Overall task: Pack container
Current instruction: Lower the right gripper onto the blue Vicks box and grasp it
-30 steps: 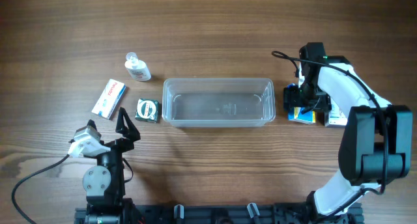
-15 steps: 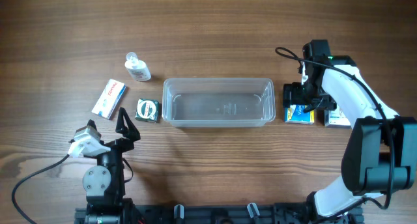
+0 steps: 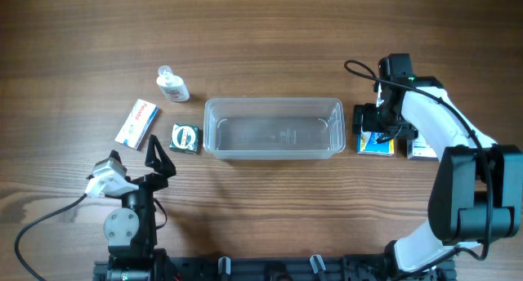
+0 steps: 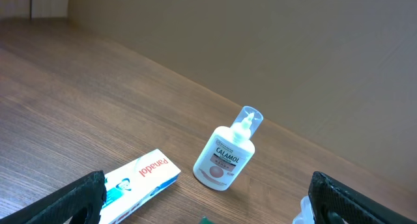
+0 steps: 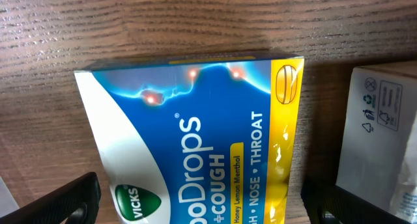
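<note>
The container, a clear rectangular tub, stands in the middle of the table with nothing in it. To its right, my right gripper hangs open just above a blue and yellow Vicks box. In the right wrist view the box lies flat on the wood between the two dark fingertips of that gripper. My left gripper stands open near the front left, holding nothing. Its wrist view looks between its wide-apart jaws toward the items on the left.
A Calamol bottle, a white Panadol box and a small dark green box lie left of the tub. A white box sits just right of the Vicks box.
The right arm has shifted slightly toward the back of the table over the Vicks box, and the box has barely moved. The left arm has not moved.
</note>
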### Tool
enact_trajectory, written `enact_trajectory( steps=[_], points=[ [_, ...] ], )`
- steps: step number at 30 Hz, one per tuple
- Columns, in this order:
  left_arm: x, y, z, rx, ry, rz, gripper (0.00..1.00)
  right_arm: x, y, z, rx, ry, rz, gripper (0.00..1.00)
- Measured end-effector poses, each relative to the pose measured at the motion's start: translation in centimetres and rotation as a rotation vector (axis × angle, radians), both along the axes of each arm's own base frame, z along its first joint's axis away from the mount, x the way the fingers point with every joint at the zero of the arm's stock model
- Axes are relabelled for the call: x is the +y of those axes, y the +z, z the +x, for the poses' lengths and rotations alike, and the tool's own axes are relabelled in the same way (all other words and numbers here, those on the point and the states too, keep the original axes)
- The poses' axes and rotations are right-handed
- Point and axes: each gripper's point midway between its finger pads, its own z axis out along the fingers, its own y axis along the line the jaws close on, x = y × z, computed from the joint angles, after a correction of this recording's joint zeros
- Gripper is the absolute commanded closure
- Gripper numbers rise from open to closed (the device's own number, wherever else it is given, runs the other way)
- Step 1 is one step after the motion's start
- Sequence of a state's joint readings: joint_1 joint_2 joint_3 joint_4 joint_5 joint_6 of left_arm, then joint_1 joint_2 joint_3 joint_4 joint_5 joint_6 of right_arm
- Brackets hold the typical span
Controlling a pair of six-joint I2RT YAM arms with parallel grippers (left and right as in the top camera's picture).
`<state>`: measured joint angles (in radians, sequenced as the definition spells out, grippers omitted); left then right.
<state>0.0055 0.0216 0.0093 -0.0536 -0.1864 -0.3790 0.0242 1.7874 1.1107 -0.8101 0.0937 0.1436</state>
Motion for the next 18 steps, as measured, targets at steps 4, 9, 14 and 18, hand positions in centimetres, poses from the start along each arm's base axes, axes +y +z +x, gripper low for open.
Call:
enact_trajectory(
  steps=[4,9,14,18],
  points=[
    [0.0,0.0,0.0,0.0,0.0,0.0,0.0,0.09,-0.01,0.12,-0.007,-0.016,0.007,0.0],
    [0.0,0.0,0.0,0.0,0.0,0.0,0.0,0.15,0.0,0.34,-0.016,-0.023,0.011,0.0],
    [0.0,0.0,0.0,0.0,0.0,0.0,0.0,0.2,-0.01,0.34,-0.017,-0.039,0.015,0.02],
    [0.0,0.0,0.0,0.0,0.0,0.0,0.0,0.2,-0.6,0.17,0.0,-0.046,0.015,0.04]
  ],
)
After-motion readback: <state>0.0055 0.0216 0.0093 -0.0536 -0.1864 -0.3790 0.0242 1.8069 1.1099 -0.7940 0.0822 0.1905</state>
